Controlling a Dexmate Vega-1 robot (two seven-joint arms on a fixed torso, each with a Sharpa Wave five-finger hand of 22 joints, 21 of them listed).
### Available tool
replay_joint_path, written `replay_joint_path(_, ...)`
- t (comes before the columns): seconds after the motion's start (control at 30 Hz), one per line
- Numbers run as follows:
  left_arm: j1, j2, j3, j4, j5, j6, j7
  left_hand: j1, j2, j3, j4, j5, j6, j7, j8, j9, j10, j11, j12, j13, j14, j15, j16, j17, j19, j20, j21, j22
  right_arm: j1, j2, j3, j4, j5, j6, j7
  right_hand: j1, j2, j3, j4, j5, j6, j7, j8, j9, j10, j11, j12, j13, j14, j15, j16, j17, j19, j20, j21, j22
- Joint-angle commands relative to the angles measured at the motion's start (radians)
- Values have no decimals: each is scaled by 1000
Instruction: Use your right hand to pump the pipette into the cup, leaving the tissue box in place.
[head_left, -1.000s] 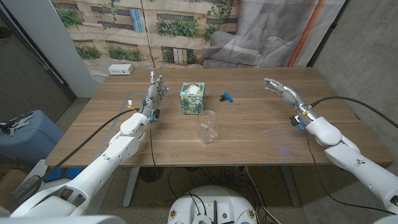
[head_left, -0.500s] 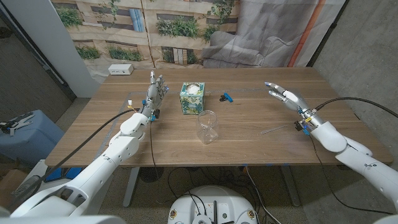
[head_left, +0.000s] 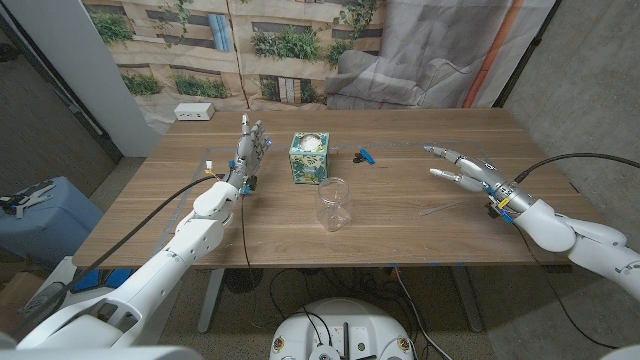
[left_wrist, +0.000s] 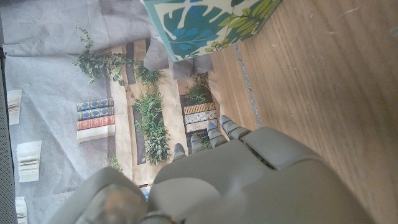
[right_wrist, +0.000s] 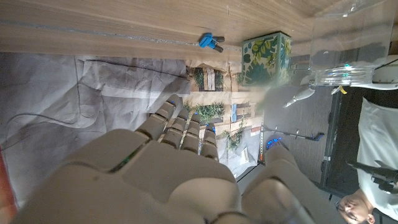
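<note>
A clear plastic cup (head_left: 334, 204) stands upright near the middle of the table's front half. Behind it and a little to the left sits the leaf-patterned tissue box (head_left: 309, 157). A thin clear pipette (head_left: 441, 208) lies flat on the wood, right of the cup. My right hand (head_left: 462, 168) hovers just beyond the pipette, open and holding nothing, fingers spread and pointing toward the cup. My left hand (head_left: 250, 145) stands left of the tissue box, open, fingers up. The right wrist view shows the tissue box (right_wrist: 266, 58) and the cup (right_wrist: 348, 43) past my own fingers (right_wrist: 180, 127).
A small blue object (head_left: 364, 155) lies right of the tissue box, also seen as the blue object (right_wrist: 210, 41). A white power strip (head_left: 194, 112) sits at the far left corner. A person in white (right_wrist: 376, 149) shows at the right wrist picture's edge.
My right hand has swung toward the table's near side and turned its fingers toward the cup; its arm has moved outward to the right. The left hand, cup, box and pipette stay put.
</note>
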Motion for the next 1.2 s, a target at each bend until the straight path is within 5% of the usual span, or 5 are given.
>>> replay_joint_path(0.03,0,0,0,0,0,0,0,-1,43,-7,1,4,-1,-6,6,2,-2,-5,4,5,-8,-115,6,6,-11,-91,5,2,-34,-126,-26,-128,-129,-114,-61,28,-8,7,-21,-5,-21,0,1,4,-11,0,0,3,-16,-5,-5,0,-12,2,-5,1)
replay_joint_path(0.37,0,0,0,0,0,0,0,-1,43,-7,1,4,-1,-6,6,2,-3,-4,4,5,-8,-116,6,6,-11,-91,5,2,-50,-209,-53,-199,-157,-186,-40,50,-21,11,-47,-9,-38,4,4,5,-15,-3,3,4,-28,0,-7,-4,-18,9,-5,1)
replay_joint_path(0.5,0,0,0,0,0,0,0,-1,43,-7,1,4,-1,-6,6,2,-1,-3,5,5,-7,-115,6,6,-11,-91,5,2,-78,-253,-48,-281,-161,-305,41,92,-29,22,-84,-6,-61,2,9,7,-37,-5,0,7,-48,21,-9,-8,-2,30,3,2)
replay_joint_path(0.9,0,0,0,0,0,0,0,-1,43,-7,1,4,-1,-6,6,2,-3,-5,4,5,-9,-116,5,6,-11,-90,5,2,-154,-335,-31,-431,-158,-478,73,138,-31,37,-107,-1,-64,-2,20,9,-28,-13,9,9,-64,26,-8,-10,-16,39,-2,2)
replay_joint_path(1.2,0,0,0,-1,0,0,1,-1,43,-7,1,4,-1,-6,6,2,-2,-3,4,5,-9,-116,5,6,-11,-91,5,2,-228,-405,7,-535,-106,-588,122,233,-52,65,-123,2,-11,1,53,13,7,-19,21,15,-58,24,1,-17,-6,43,2,1)
